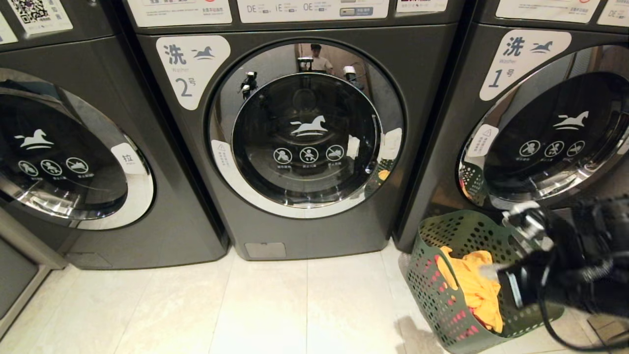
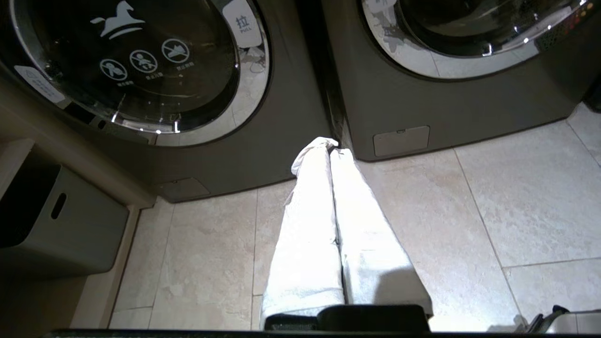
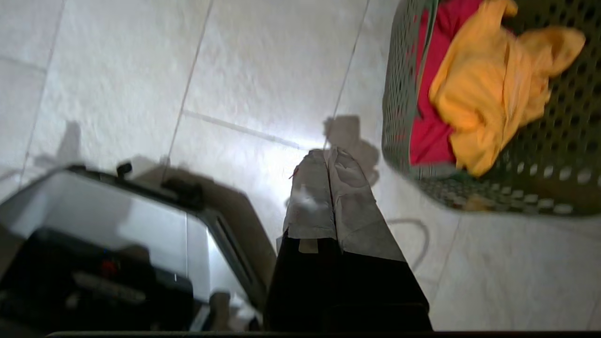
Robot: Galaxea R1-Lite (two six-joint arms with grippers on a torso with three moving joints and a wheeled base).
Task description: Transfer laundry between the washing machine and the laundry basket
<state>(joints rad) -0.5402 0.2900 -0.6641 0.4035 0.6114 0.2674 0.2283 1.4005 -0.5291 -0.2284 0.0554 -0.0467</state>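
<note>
The washing machine marked 2 stands straight ahead with its round glass door closed. To its right on the floor sits the green laundry basket. In it the yellow-orange garment lies on top of the red one. My right gripper hangs shut and empty over the floor just beside the basket; in the head view that arm reaches across the basket. My left gripper is shut on nothing, low above the tiles, pointing at the gap between two machines.
Machine 1 stands right behind the basket, and a third machine is on the left. A grey solid-walled bin sits in a low shelf at far left. My own base is close to the right gripper. A person is reflected in the door chrome.
</note>
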